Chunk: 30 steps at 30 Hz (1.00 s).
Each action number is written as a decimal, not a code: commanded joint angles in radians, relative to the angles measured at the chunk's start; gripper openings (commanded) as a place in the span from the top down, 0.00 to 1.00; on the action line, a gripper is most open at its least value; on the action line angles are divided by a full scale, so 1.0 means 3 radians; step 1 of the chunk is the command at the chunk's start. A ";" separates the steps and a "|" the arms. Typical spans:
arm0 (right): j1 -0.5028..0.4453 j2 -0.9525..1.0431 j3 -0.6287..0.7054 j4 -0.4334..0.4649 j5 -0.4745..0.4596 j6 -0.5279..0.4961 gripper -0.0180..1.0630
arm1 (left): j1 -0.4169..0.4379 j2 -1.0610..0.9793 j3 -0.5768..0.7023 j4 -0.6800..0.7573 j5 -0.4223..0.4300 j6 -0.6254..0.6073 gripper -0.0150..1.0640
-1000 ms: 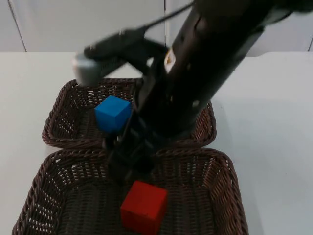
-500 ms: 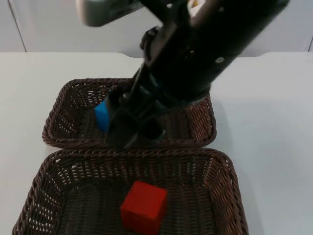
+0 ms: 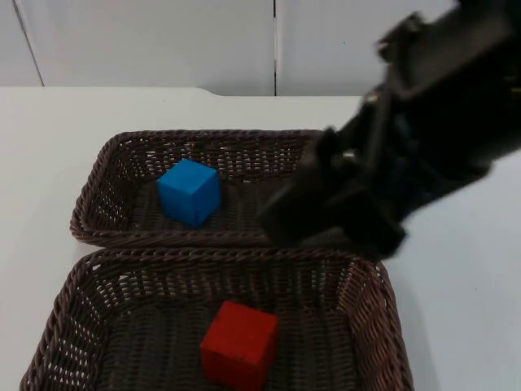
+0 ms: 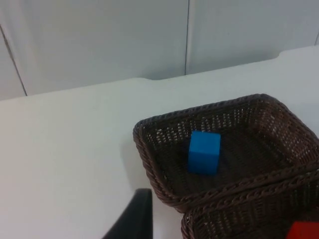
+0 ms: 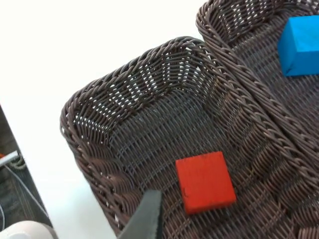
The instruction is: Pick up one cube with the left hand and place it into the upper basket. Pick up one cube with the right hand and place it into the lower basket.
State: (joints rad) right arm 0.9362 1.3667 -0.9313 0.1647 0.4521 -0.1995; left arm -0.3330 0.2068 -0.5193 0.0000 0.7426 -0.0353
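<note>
A blue cube (image 3: pixel 189 192) lies in the upper wicker basket (image 3: pixel 98 204), toward its left side. A red cube (image 3: pixel 240 344) rests on the floor of the lower basket (image 3: pixel 73 301), near its middle. My right gripper (image 3: pixel 326 208), a blurred dark mass, hangs above the right part of the upper basket and the seam between the two baskets, clear of both cubes. From the right wrist, the red cube (image 5: pixel 205 181) and the blue cube (image 5: pixel 301 45) both show untouched. My left gripper (image 4: pixel 136 219) waits over bare table beside the upper basket (image 4: pixel 149 164), away from the blue cube (image 4: pixel 204 152).
The two brown baskets stand edge to edge on the white table top (image 3: pixel 57 122), with the grey partition wall (image 3: pixel 163 41) behind. The right arm (image 3: pixel 456 106) slants in from the right. The table's edge (image 5: pixel 20 149) runs close to the lower basket's outer corner.
The right arm has lifted and swung up and to the right, which uncovers the blue cube. Both cubes have stayed put.
</note>
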 commanded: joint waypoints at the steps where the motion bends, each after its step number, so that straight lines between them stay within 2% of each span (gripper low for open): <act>1: 0.0018 -0.0176 0.0129 -0.0003 -0.0082 0.0013 0.19 | -0.0008 -0.0135 0.0018 -0.0036 0.0086 -0.0011 0.01; 6: 0.0018 -0.0563 0.0383 -0.0003 -0.0180 0.0013 0.19 | -0.0008 -0.0453 0.0018 -0.0036 0.0281 0.0011 0.01; 9: 0.0018 -0.0930 0.0559 -0.0009 -0.0188 0.0013 0.19 | -0.0008 -0.0689 0.0018 -0.0036 0.0495 0.0011 0.01; 14: 0.0018 -0.1375 0.0701 -0.0017 -0.0157 0.0013 0.19 | -0.0008 -0.0689 -0.0007 -0.0065 0.0773 0.0011 0.01; 22: 0.0018 -0.1975 0.0724 -0.0079 0.0121 0.0013 0.19 | -0.0008 -0.0689 -0.0007 -0.0088 0.0934 0.0049 0.01; 26: 0.0018 -0.2325 0.0724 -0.0114 0.0300 0.0013 0.19 | -0.0008 -0.0689 0.0007 -0.0248 0.1004 0.0446 0.01; 30: 0.0018 -0.2595 0.0730 -0.0119 0.0504 0.0021 0.19 | -0.0008 -0.0689 0.0012 -0.0262 0.1017 0.0412 0.01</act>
State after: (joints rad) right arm 0.9362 0.6094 -0.7190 0.1357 0.5821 -0.1976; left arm -0.3330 0.0048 -0.5193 -0.0627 1.0416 0.0820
